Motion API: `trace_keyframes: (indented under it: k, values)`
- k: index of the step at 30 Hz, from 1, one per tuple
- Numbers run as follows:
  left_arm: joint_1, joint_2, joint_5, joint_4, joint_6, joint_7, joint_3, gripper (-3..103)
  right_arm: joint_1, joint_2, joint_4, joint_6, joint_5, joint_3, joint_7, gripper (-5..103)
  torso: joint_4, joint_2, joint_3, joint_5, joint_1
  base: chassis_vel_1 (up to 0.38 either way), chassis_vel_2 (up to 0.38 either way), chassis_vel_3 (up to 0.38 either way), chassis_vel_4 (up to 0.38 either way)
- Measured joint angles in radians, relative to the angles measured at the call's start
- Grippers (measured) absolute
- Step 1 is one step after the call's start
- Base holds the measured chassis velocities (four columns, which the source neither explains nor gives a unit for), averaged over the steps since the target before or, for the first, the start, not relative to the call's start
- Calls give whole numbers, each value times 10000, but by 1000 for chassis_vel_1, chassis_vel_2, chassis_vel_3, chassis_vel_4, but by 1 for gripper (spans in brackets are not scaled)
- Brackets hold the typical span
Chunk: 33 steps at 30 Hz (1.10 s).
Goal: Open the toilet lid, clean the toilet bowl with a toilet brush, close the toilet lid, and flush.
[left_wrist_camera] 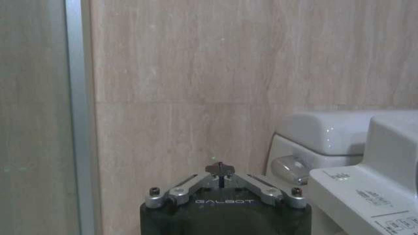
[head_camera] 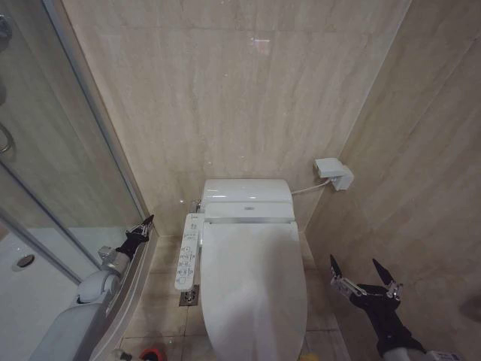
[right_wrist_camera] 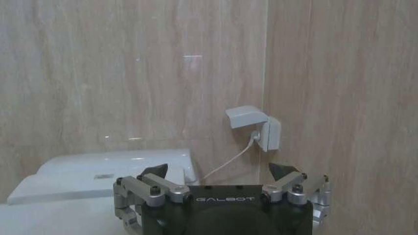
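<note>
White toilet lid is seen down, nothing begun; beside it, left gripper pinched closed, right gripper spread empty.

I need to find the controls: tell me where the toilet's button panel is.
In the head view the long white button panel runs along the robot's left side of the closed toilet lid, between the lid and the left gripper, above a floor drain.

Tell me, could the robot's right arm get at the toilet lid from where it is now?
Probably yes. The right tool hangs open beside the closed toilet lid, on its right, with bare floor between them and nothing in the way. The left tool, shut, sits by the shower glass.
</note>
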<state>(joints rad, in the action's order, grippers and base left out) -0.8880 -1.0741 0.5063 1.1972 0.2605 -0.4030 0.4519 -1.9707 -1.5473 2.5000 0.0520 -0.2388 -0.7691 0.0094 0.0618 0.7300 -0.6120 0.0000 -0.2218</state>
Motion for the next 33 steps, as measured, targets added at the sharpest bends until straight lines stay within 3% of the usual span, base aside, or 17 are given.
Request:
trace_keyframes:
  k: [10,23,33]
  values:
    - [587,145,437,-877,613,-439,-510,0,0,0,0,0,0,0,1,100,-1,2,3,0,7,0,0,0,0]
    - [1885,-115,289,-1930,701,-177,-1460,0,0,0,0,0,0,0,0,100,-1,2,1,-1,4,0,0,0,0]
    - [2857,-227,262,-2793,808,-339,-2326,0,0,0,0,0,0,0,0,100,-1,1,1,1,4,0,0,0,0]
